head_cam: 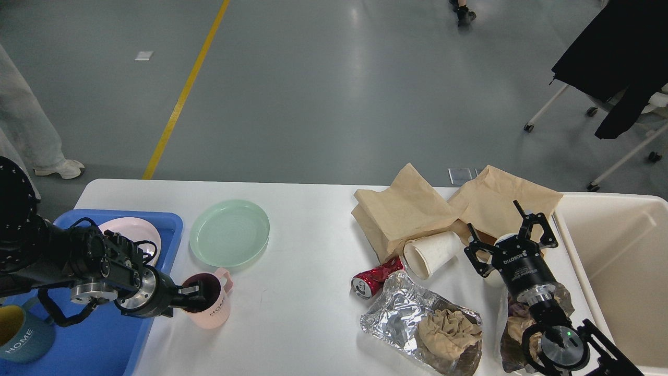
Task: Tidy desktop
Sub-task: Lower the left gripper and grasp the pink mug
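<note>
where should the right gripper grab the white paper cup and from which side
Grip the white paper cup across its round wall near the middle, coming down from above. It lies on its side on the desktop, open mouth toward the camera and left, so a finger can drop on either flank. The brown paper bag crowds its far end and the red can sits by the mouth. The right gripper is open beside it.
</note>
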